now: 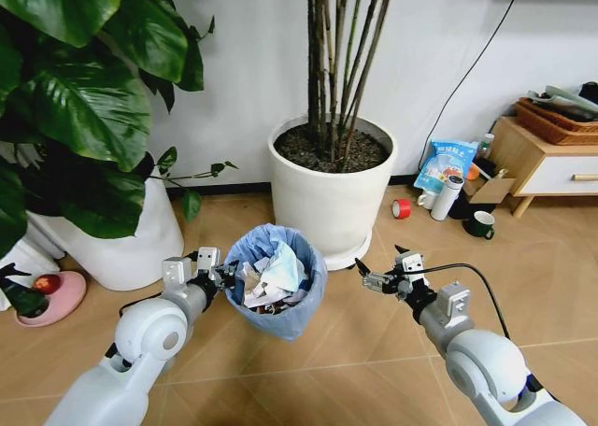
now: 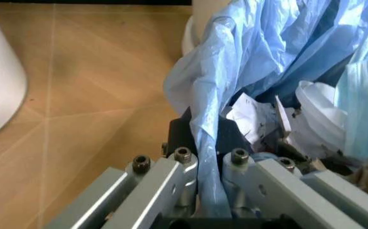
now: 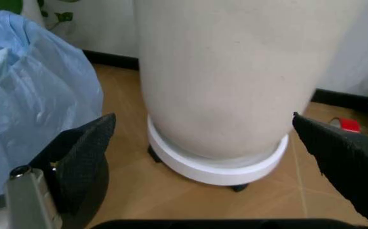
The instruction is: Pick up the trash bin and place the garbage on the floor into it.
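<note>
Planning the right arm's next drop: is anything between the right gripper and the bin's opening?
Nothing visible. The right gripper hangs open beside the bin, bare floor between them; the white planter stands behind.

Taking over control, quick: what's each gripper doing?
Left gripper: shut on the trash bin rim.
Right gripper: open, holding nothing, beside the bin.

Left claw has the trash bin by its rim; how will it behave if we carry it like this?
The trash bin probably hangs tilted, gripped on one side by the left claw. Its crinkly bag looks slippery, so the pinch may creep. Paper garbage piled near the rim could spill.
</note>
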Robot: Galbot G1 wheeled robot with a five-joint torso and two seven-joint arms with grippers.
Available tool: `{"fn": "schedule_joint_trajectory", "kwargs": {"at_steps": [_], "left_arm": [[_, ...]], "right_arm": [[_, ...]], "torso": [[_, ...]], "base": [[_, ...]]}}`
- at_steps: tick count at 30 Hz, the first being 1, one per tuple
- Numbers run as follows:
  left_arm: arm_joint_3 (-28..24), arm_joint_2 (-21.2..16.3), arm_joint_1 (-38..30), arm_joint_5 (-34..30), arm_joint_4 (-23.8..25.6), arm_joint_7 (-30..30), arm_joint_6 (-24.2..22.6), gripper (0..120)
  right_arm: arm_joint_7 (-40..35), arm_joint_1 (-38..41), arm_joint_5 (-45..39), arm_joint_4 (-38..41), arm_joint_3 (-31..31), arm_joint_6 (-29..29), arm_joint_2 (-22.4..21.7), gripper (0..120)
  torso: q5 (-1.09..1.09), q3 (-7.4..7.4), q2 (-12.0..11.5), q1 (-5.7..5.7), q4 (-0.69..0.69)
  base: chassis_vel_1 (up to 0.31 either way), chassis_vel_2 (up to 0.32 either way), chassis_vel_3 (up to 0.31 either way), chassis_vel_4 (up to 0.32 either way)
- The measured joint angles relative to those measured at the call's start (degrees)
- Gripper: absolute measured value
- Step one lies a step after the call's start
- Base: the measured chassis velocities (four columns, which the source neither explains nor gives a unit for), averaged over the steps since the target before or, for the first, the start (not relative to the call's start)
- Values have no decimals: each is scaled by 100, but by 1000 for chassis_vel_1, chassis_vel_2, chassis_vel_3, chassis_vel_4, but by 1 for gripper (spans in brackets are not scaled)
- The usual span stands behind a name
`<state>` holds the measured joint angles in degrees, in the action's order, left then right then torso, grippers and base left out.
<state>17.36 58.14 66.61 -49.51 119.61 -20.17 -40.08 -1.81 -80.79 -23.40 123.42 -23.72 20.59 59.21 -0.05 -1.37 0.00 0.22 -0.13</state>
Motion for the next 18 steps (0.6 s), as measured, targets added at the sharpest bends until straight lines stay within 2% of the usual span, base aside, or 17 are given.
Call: {"fn": "schedule_joint_trajectory", "kwargs": {"at_steps": [18], "left_arm": [[-5, -1, 12, -3, -3, -14, 2, 0]], "right_arm": [[-7, 7, 5, -49, 17, 109, 53, 100]], "torso": [[-1, 0, -1, 0, 2]], "base": [[160, 159, -155, -160]]}}
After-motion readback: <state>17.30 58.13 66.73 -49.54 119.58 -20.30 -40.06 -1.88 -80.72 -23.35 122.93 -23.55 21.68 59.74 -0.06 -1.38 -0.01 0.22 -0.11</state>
